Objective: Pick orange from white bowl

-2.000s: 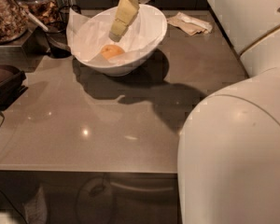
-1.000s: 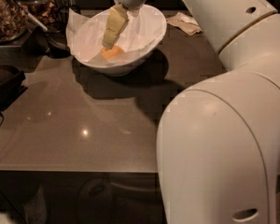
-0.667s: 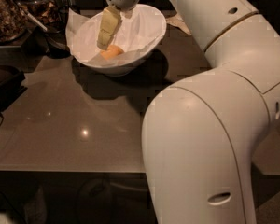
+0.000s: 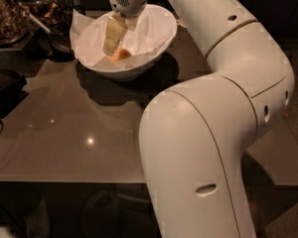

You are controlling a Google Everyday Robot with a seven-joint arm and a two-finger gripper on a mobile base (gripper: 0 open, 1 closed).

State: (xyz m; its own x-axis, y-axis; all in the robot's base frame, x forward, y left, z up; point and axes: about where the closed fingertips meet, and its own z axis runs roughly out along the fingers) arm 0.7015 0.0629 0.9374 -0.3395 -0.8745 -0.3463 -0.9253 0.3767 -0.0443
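The white bowl (image 4: 161,41), lined with crinkled white paper, stands at the back of the grey table. The small orange (image 4: 122,55) lies at its bottom, partly hidden by my gripper. My gripper (image 4: 111,47) reaches down into the bowl from above, its yellowish tip right at the orange's left side. I cannot tell whether it touches the fruit. My white arm fills the right half of the view.
Jars of nuts and snacks (image 4: 7,14) stand at the back left, with a dark bowl (image 4: 59,41) beside the white bowl. A black object (image 4: 5,86) lies at the table's left edge. The table's front edge (image 4: 64,181) runs along the bottom.
The gripper has moved left and down, deeper into the bowl, onto the orange's left side. The arm has swung left and covers more of the view, hiding the napkin.
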